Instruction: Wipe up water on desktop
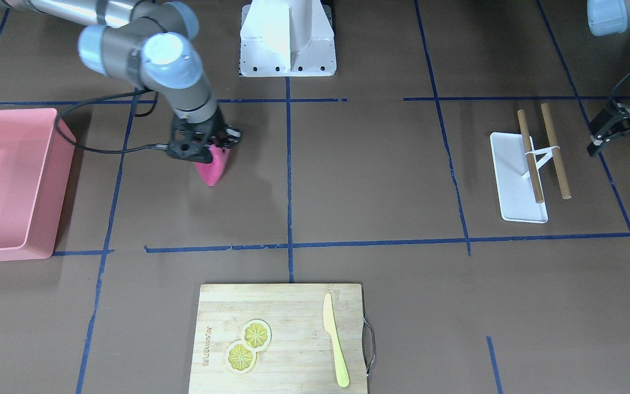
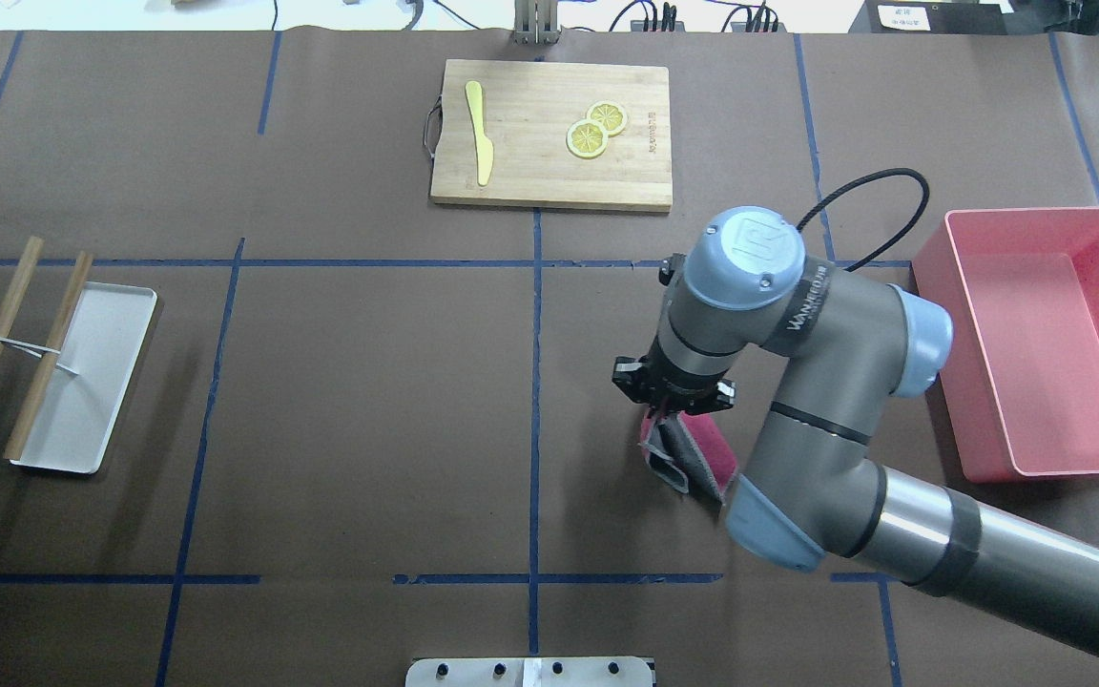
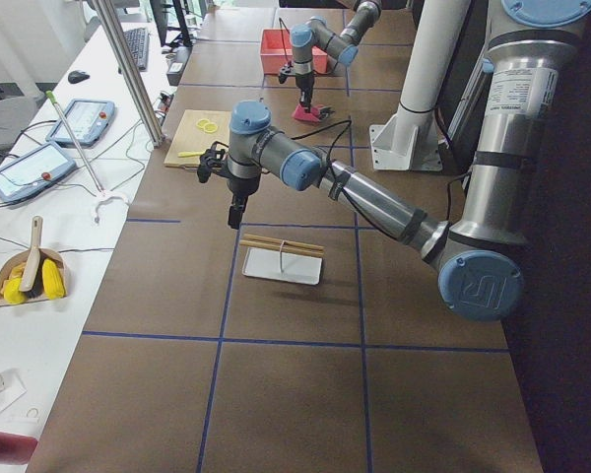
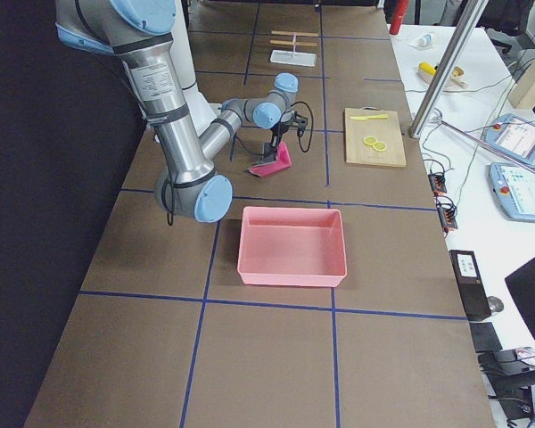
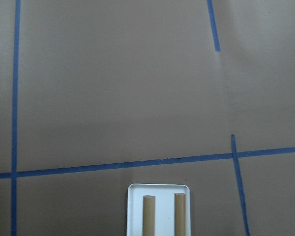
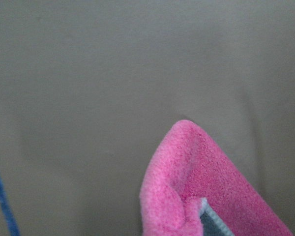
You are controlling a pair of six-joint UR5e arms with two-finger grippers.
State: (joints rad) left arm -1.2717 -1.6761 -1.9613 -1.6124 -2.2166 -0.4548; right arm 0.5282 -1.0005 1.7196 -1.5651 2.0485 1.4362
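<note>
Brown bench (image 2: pixel 368 429) with blue tape grid (image 2: pixel 535 401), cutting board (image 2: pixel 530 172) far side, pink bin (image 2: pixel 1036 334) robot's right, white tray (image 2: pixel 111 363) robot's left

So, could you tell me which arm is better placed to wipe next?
Right: the right gripper holds the pink cloth at the desktop; the left gripper hangs by the white tray.

Dark-brown desktop (image 1: pixel 380 180) with blue tape grid (image 1: pixel 289 180), pink cloth (image 1: pixel 214 168), pink bin (image 1: pixel 41 180)

Bare desktop (image 2: pixel 368 410) between white tray (image 2: pixel 101 372) and pink cloth (image 2: pixel 707 458), pink bin (image 2: pixel 1036 353) beyond
</note>
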